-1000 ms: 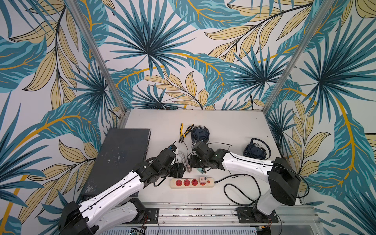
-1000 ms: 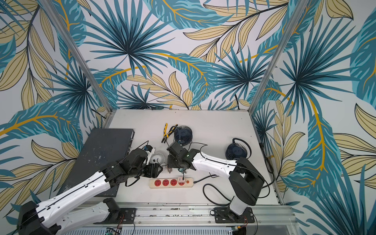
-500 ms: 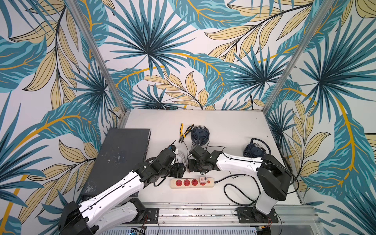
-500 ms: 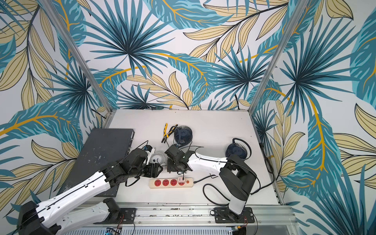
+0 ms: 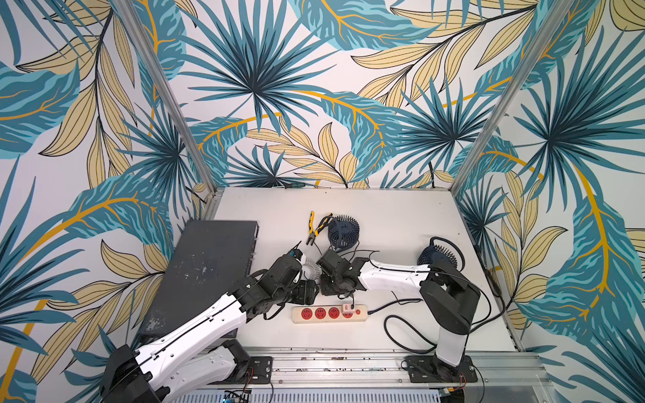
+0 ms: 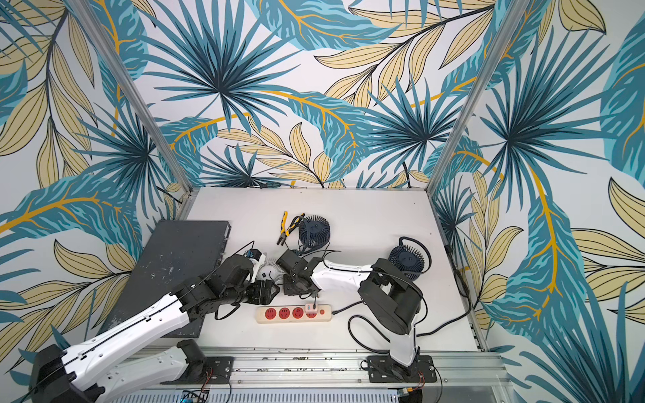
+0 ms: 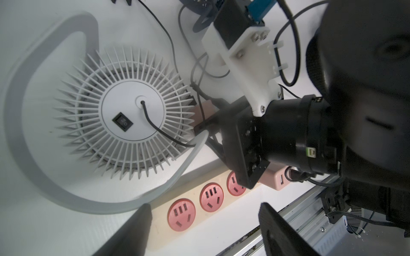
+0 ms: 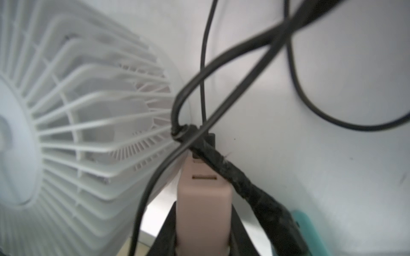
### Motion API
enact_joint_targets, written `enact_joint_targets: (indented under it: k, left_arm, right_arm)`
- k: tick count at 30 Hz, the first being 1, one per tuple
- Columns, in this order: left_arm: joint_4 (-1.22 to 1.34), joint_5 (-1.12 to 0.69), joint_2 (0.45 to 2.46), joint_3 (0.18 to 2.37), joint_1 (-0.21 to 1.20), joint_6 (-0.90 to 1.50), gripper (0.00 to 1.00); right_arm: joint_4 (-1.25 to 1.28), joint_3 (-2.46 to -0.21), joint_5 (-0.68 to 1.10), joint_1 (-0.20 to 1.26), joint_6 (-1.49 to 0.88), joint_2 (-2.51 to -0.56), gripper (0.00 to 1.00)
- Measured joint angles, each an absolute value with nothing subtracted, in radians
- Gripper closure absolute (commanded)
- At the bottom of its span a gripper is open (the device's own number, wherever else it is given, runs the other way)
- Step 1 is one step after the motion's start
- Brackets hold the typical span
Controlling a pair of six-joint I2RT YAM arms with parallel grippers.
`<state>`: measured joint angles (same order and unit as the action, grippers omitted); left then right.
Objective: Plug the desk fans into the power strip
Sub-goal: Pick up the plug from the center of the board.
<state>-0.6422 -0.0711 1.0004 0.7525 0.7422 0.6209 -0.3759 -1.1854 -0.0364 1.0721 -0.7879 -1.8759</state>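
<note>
The power strip (image 5: 328, 313) lies toward 6 o'clock on the table (image 5: 401, 216), with a pink adapter (image 7: 277, 179) plugged in near its 3 o'clock end. The right gripper (image 8: 204, 210) is clamped on a pink plug (image 8: 204, 188) beside the white fan (image 7: 131, 119), at 12 o'clock from the strip. The left gripper (image 7: 204, 212) hovers by the strip's 9 o'clock end, fingers spread wide and holding nothing.

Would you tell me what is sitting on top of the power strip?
A pink USB adapter stands on the power strip, in the socket nearest its red button; its prongs are hidden. The other three red sockets are bare.
</note>
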Motion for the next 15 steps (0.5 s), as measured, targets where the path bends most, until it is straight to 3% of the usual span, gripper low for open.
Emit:
enact_joint_targets:
  k: [4,8,15]
  left_arm:
    - [-0.643,-0.057,0.976,0.752,0.742,0.622,0.21]
    - [-0.639,-0.037,0.919,0.752,0.742,0.617,0.2]
    - [-0.572,-0.046,0.872,0.752,0.741,0.589,0.19]
  right_arm:
    - [-0.381,-1.122,-0.067,1.075,-0.796,-1.805,0.84]
    - [-0.405,-0.991,-0.087,1.071,-0.816,-1.56,0.83]
    - [-0.388,-0.953,-0.015,1.015,-0.82,-1.369,0.82]
